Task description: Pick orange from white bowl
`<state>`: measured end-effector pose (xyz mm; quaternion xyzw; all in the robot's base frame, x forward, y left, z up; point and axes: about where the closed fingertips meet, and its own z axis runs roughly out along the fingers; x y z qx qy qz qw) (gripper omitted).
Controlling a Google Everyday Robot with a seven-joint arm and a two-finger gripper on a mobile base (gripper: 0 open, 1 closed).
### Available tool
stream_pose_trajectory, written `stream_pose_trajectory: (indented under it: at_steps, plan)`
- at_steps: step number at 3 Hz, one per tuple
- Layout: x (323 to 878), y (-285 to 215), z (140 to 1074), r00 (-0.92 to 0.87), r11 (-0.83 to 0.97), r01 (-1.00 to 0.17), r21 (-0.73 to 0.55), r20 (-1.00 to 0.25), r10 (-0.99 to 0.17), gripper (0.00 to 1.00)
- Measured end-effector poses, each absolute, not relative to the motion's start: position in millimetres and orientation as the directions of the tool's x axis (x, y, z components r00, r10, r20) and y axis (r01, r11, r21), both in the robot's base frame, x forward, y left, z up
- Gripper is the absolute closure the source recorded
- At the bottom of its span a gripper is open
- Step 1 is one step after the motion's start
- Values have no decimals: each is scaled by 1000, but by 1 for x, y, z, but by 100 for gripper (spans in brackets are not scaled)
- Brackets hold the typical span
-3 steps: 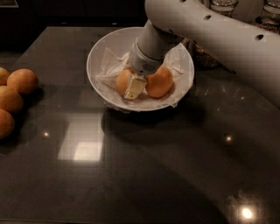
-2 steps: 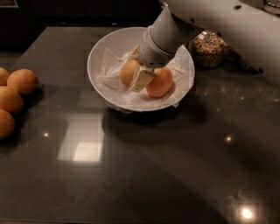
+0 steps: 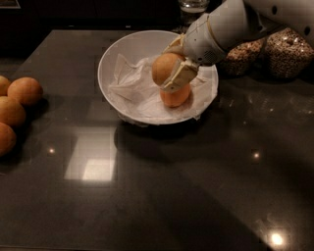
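The white bowl [image 3: 116, 55], lined with crumpled white paper, stands at the back middle of the dark table. My gripper [image 3: 172, 68] is shut on the pale yellow-orange orange [image 3: 164, 67] and holds it lifted above the bowl's inside. A pale finger [image 3: 179, 76] runs across the orange's right side. A deeper-orange fruit [image 3: 176, 95] still lies in the bowl, just under the held orange. My white arm comes in from the upper right.
A cluster of darker oranges [image 3: 17, 110] lies at the left table edge. Glass jars of grain [image 3: 287, 51] stand behind the bowl on the right, and a glass [image 3: 193, 7] stands at the back.
My gripper has risen with the orange out of the bowl's bottom, moving up and to the right. The other fruit has stayed in the bowl.
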<state>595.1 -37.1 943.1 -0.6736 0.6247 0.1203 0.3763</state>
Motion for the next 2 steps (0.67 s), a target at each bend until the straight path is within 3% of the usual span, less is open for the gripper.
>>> stream_pose_trajectory:
  at_steps: [2]
  plan:
    - [576, -66, 973, 201, 115, -918, -379, -695, -691, 100]
